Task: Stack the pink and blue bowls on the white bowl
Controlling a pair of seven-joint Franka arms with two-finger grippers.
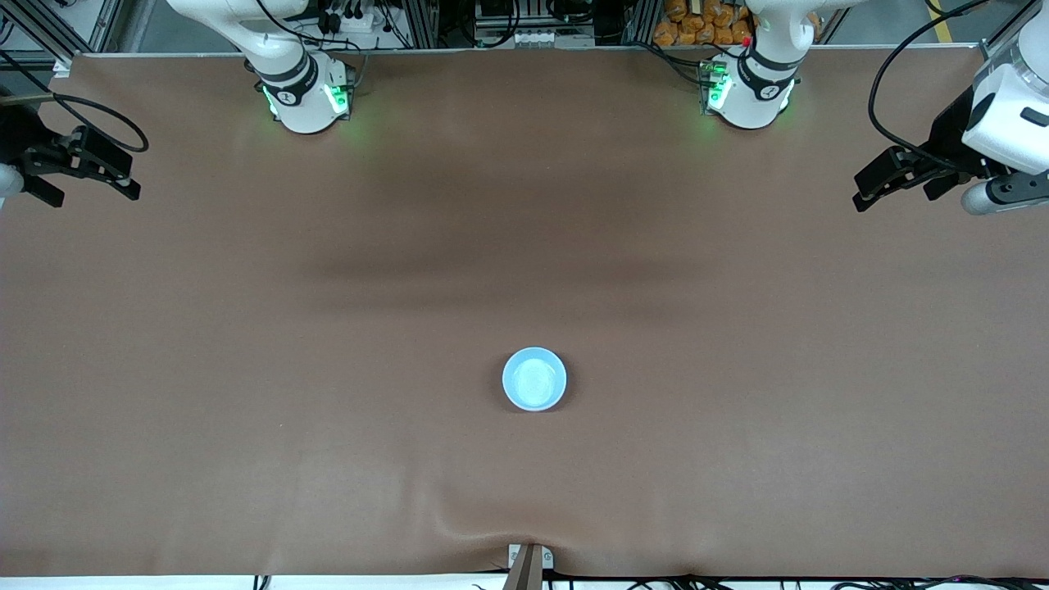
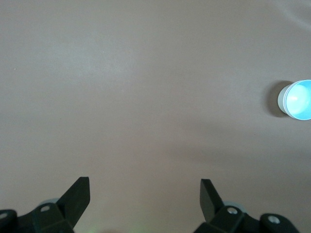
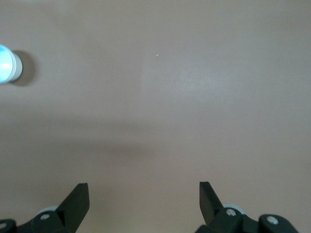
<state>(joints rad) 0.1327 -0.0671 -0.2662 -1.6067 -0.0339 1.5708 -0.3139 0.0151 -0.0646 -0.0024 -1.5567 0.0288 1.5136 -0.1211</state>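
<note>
Blue bowl (image 1: 534,378): I see one light blue bowl standing upright on the brown table (image 1: 246,369), at mid-table and nearer to the front camera than both arm bases. White sides and nested rims show under the blue, but I cannot tell whether other bowls sit under it.

Left gripper (image 1: 870,187): from my station it hangs over the table's edge at the left arm's end, well apart from the blue bowl, fingers (image 2: 77,196) spread wide with nothing between them. The arm waits.

Right gripper (image 1: 123,176): it hangs over the table's edge at the right arm's end, equally well apart from the blue bowl, fingers (image 3: 77,198) spread and empty. This arm waits too.

Wrist views: each shows the blue bowl at its frame's edge.
</note>
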